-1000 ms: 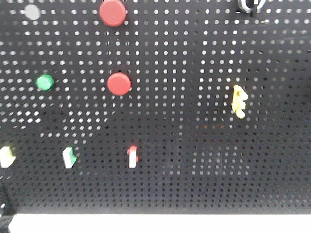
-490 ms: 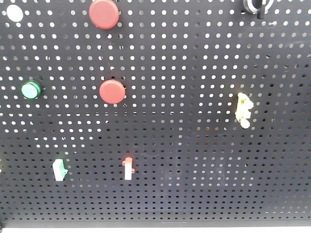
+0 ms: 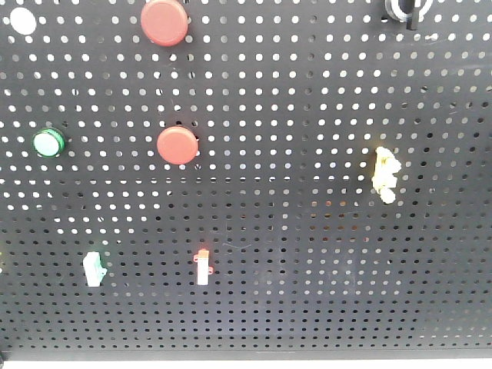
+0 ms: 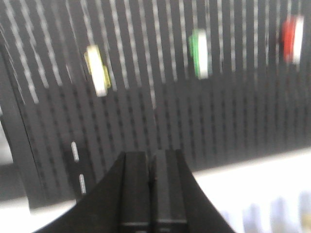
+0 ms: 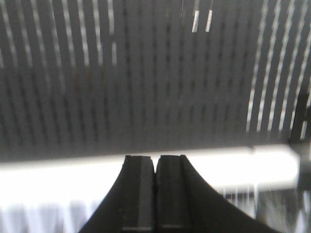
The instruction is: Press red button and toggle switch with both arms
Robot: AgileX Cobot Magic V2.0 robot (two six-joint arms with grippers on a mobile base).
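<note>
A black pegboard (image 3: 307,100) fills the front view. Two round red buttons sit on it, a larger one (image 3: 164,21) at the top and a smaller one (image 3: 177,144) below it. The toggle switch (image 3: 405,9) is at the top right edge, partly cut off. Neither gripper shows in the front view. My left gripper (image 4: 149,156) is shut and empty, below the board's lower rockers. My right gripper (image 5: 155,159) is shut and empty, facing a bare lower stretch of the board (image 5: 146,87).
On the board are a green button (image 3: 48,142), a white button (image 3: 23,19), a yellow switch (image 3: 385,174), a green rocker (image 3: 93,268) and a red rocker (image 3: 202,266). The left wrist view shows yellow (image 4: 97,70), green (image 4: 199,53) and red (image 4: 293,33) rockers.
The front view moved closer to the board and slightly up between one second and half a second ago, then held still. The white strip at the bottom got thinner.
</note>
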